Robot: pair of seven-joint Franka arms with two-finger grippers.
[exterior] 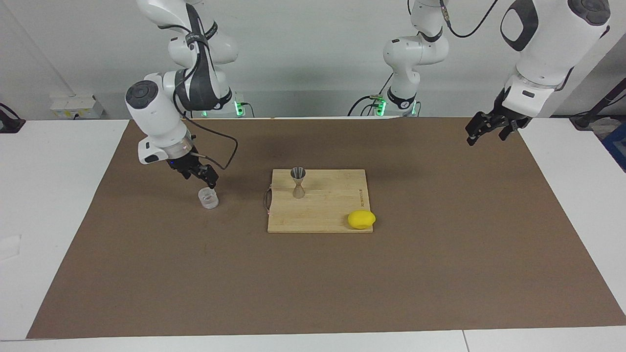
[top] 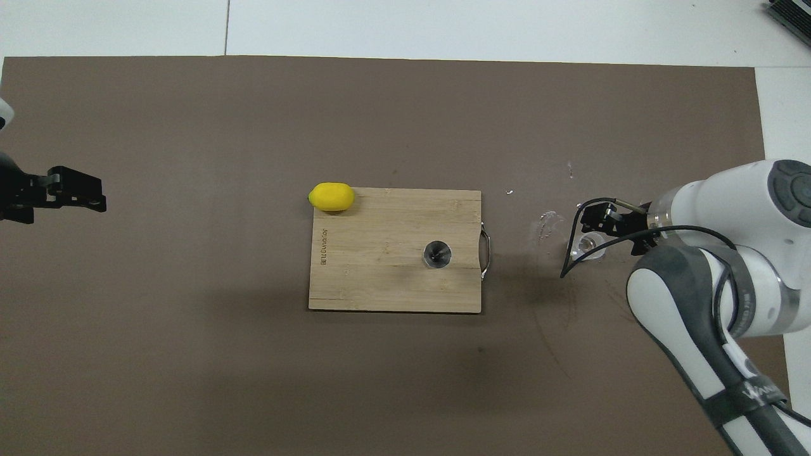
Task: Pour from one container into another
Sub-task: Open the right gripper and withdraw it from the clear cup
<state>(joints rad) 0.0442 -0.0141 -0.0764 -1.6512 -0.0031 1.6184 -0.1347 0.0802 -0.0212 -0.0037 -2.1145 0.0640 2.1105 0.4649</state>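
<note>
The table (exterior: 440,274) carries a wooden cutting board (exterior: 323,215) at its middle. The right claw (exterior: 208,180) hangs just over the glass cup (exterior: 208,198), which stands on the table toward the right arm's end; its fingers are apart. The left claw (exterior: 484,128) waits, fingers apart, over the left arm's end. On the board, a lemon (exterior: 361,219) lies at one corner, and the jigger (exterior: 298,182) stands upright nearer the robots.

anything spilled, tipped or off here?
Mostly tidy: jigger upright on the board, glass cup upright under the right gripper. Only oddity: pale smears on the mat beside the cup.
</note>
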